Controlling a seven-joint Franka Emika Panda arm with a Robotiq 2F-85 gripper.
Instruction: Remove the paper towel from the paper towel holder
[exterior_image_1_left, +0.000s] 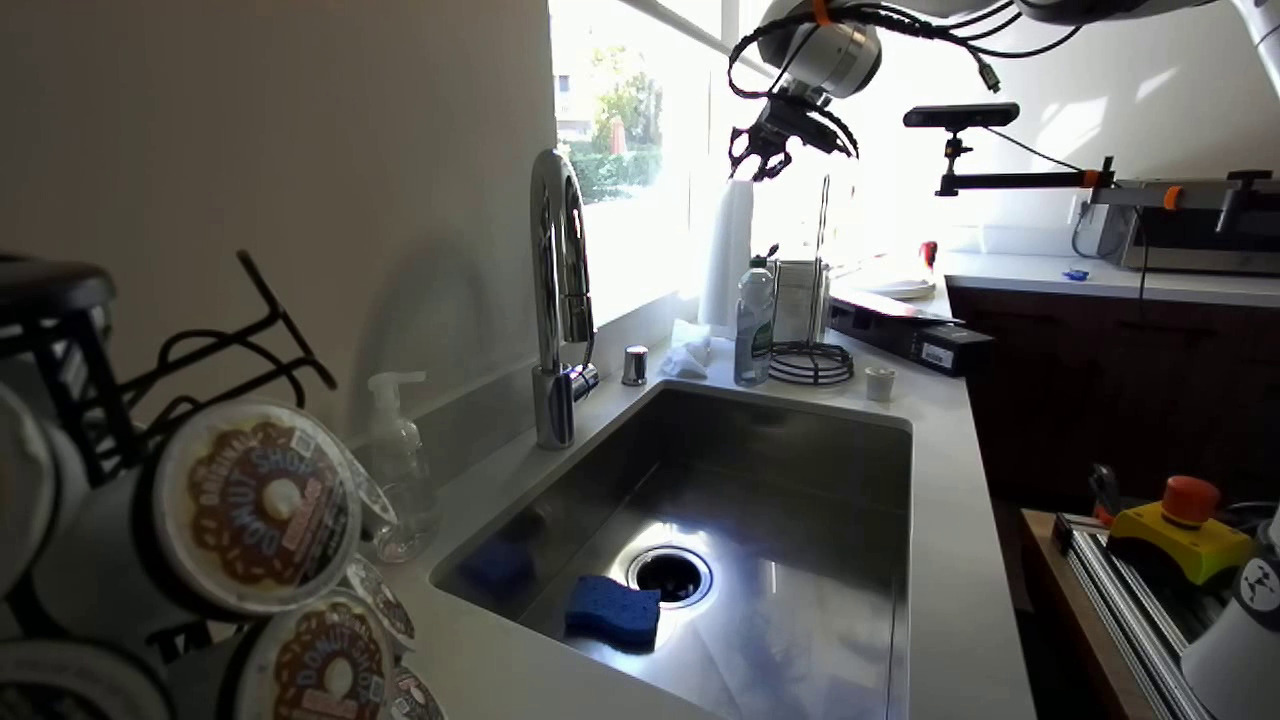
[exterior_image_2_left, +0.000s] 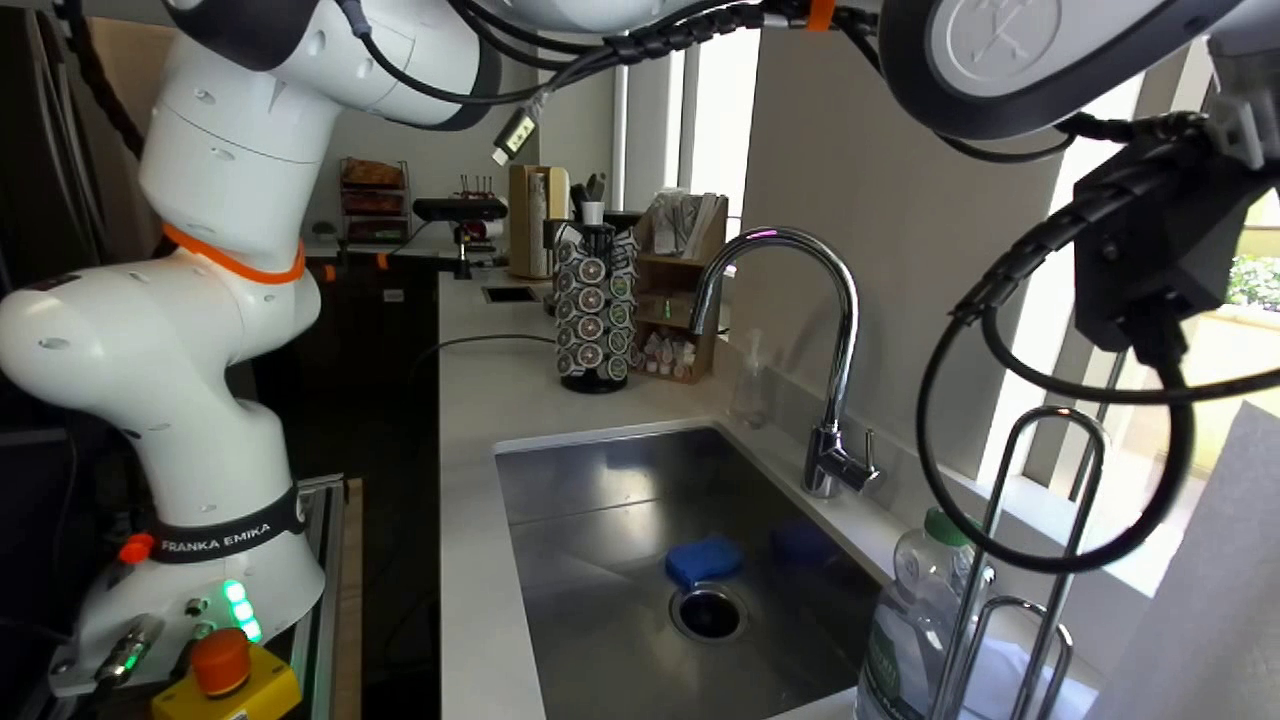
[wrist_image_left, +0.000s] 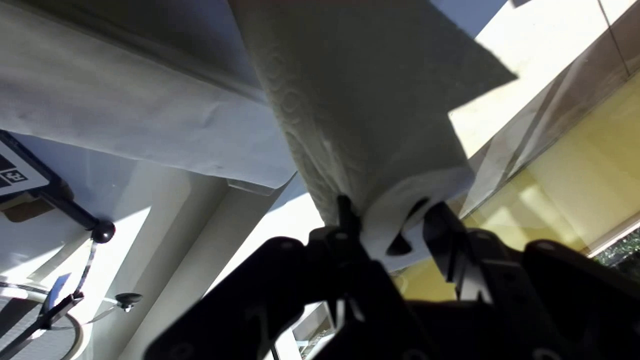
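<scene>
Nearest in an exterior view, we see one rack (exterior_image_1_left: 50, 288) of coffee pods (exterior_image_1_left: 262, 505); the sink (exterior_image_1_left: 800, 540) holds one blue sponge (exterior_image_1_left: 612, 612); past the sink's far end we count one clear bottle (exterior_image_1_left: 754, 325), one small cup (exterior_image_1_left: 880, 384), contents indistinct, and one paper towel holder (exterior_image_1_left: 812, 350); beyond the sink, one pincer (exterior_image_1_left: 748, 173) grips one paper towel (exterior_image_1_left: 727, 255) by its upper end, off the holder.

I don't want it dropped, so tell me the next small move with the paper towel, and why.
I'd probably ease the gripper down slightly before opening it: it appears closed on the upper end of the paper towel, the paper towel holder stands bare, and I can't tell whether the paper towel's lower end touches the counter.
</scene>
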